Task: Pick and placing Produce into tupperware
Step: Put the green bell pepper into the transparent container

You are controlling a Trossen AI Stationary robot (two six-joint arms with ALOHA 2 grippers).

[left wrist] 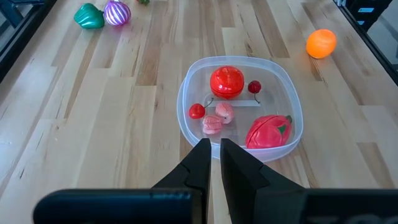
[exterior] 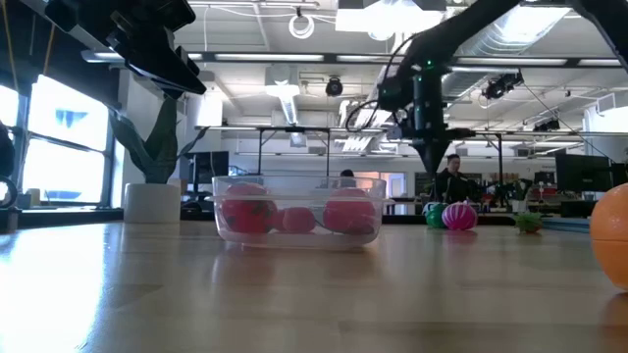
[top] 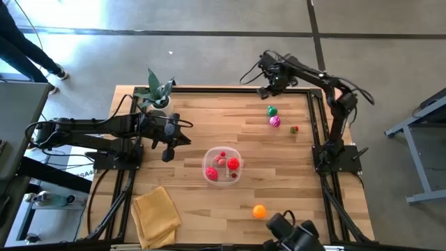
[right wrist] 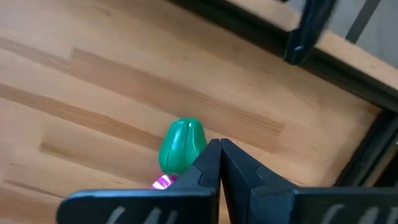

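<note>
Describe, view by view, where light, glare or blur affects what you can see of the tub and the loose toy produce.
High view: pale glare washes the floor beyond the table; the tub reads clearly. Low view: bright ceiling lights and windows backlight the scene, and the orange ball at the edge looms large and soft. Left wrist view: even light, tub contents sharp. Right wrist view: the green toy looks slightly soft.

tupperware (top: 222, 166): table centre | cloth (top: 156, 215): near-left | plant (top: 157, 93): far-left

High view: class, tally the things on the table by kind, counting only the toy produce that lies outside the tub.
Tub: 1
Potted plant: 1
Yellow cloth: 1
Loose toy produce: 4
Total: 7
</note>
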